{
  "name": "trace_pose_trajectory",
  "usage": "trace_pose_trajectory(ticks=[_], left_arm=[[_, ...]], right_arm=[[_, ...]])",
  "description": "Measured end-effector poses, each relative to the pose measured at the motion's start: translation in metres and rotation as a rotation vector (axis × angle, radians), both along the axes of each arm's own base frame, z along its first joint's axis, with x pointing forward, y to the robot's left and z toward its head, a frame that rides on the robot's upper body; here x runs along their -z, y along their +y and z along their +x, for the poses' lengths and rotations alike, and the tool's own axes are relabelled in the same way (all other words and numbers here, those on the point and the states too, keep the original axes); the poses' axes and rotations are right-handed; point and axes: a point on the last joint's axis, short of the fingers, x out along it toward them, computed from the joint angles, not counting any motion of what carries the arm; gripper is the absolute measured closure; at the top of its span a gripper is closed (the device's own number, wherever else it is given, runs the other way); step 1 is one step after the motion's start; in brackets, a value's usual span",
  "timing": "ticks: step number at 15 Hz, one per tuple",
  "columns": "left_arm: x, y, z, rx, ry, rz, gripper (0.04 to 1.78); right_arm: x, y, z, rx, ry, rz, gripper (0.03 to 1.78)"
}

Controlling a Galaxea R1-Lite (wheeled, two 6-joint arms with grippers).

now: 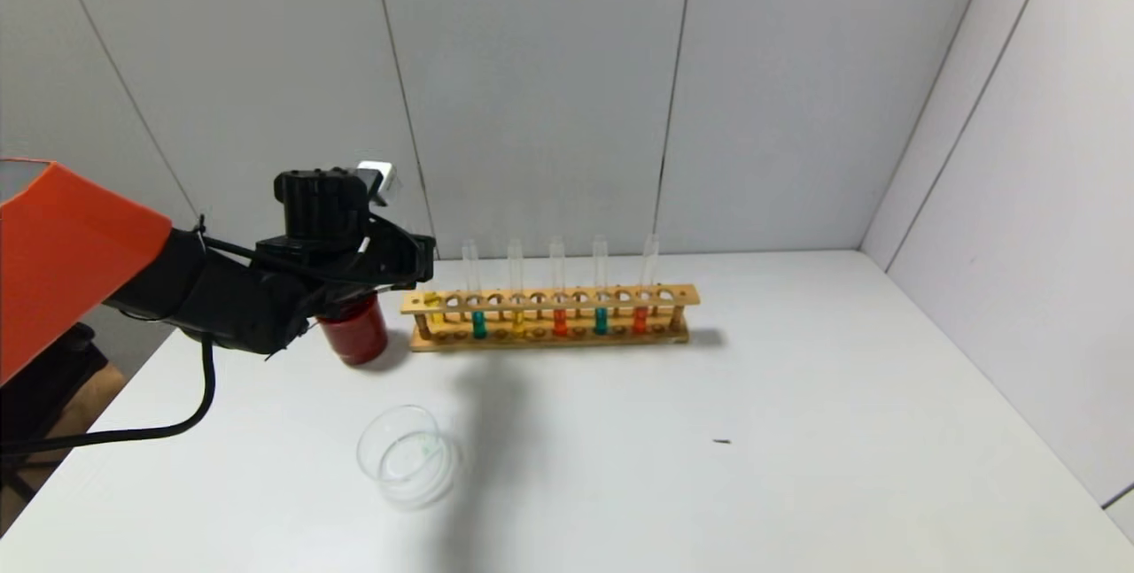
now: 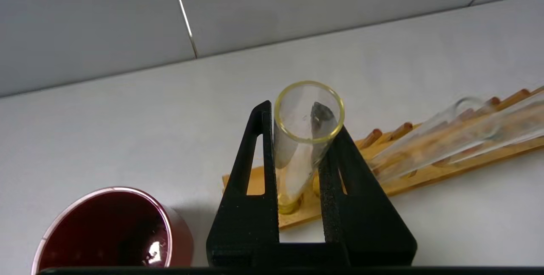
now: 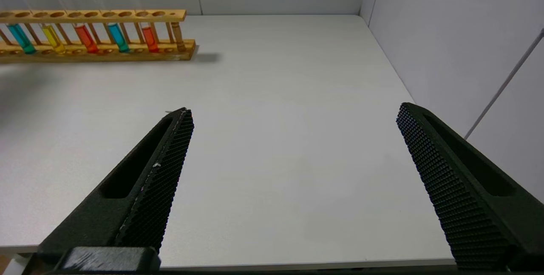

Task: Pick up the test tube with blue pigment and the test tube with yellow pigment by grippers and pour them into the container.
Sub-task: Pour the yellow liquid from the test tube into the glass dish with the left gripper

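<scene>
The white worktop (image 1: 797,431) spreads before me, and along its far side stands the wooden rack (image 1: 549,318), a long row of holes with several upright glass tubes in it. Just beside the rack's left end sits the dark red cup (image 1: 354,336), partly hidden behind my left arm. Nearer to me, well apart from the rack, the container (image 1: 409,456) rests on the worktop, a clear shallow dish.

My left claw (image 2: 297,139) is at the rack's left end, above the cup, clenched around a clear tube (image 2: 304,139) whose open mouth faces my wrist camera; the tube's foot reaches down to the rack's end hole, where a yellow tint shows, though I cannot tell how much liquid it carries. My right claw (image 3: 293,139) hangs released, fingers wide apart, over bare worktop on the right side, well away from the rack.

In the rack, the test tube with blue pigment (image 1: 479,323) stands second from the left, and the test tube with yellow pigment (image 1: 518,321) stands just beside it.
</scene>
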Motion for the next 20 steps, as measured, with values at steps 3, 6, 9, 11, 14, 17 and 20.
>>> trace_pose_trajectory(ticks=[3, 6, 9, 11, 14, 17, 20], left_arm=[[-0.032, 0.001, 0.000, -0.026, -0.054, 0.052, 1.50], [-0.069, 0.003, -0.005, -0.038, -0.130, 0.129, 1.50], [-0.103, 0.007, -0.019, -0.084, -0.192, 0.184, 1.50], [-0.118, 0.012, -0.034, -0.105, -0.212, 0.231, 1.50], [-0.124, 0.022, -0.075, -0.085, -0.166, 0.322, 1.50], [-0.107, 0.029, -0.109, -0.067, -0.087, 0.374, 1.50], [-0.083, 0.035, -0.127, -0.103, -0.024, 0.448, 1.50]], right_arm=[[0.000, 0.000, 0.000, 0.000, 0.000, 0.000, 0.06], [0.000, 0.000, 0.000, 0.000, 0.000, 0.000, 0.06], [0.000, 0.000, 0.000, 0.000, 0.000, 0.000, 0.06], [0.000, 0.000, 0.000, 0.000, 0.000, 0.000, 0.06], [0.000, 0.000, 0.000, 0.000, 0.000, 0.000, 0.06], [0.000, 0.000, 0.000, 0.000, 0.000, 0.000, 0.06], [0.000, 0.000, 0.000, 0.000, 0.000, 0.000, 0.06]])
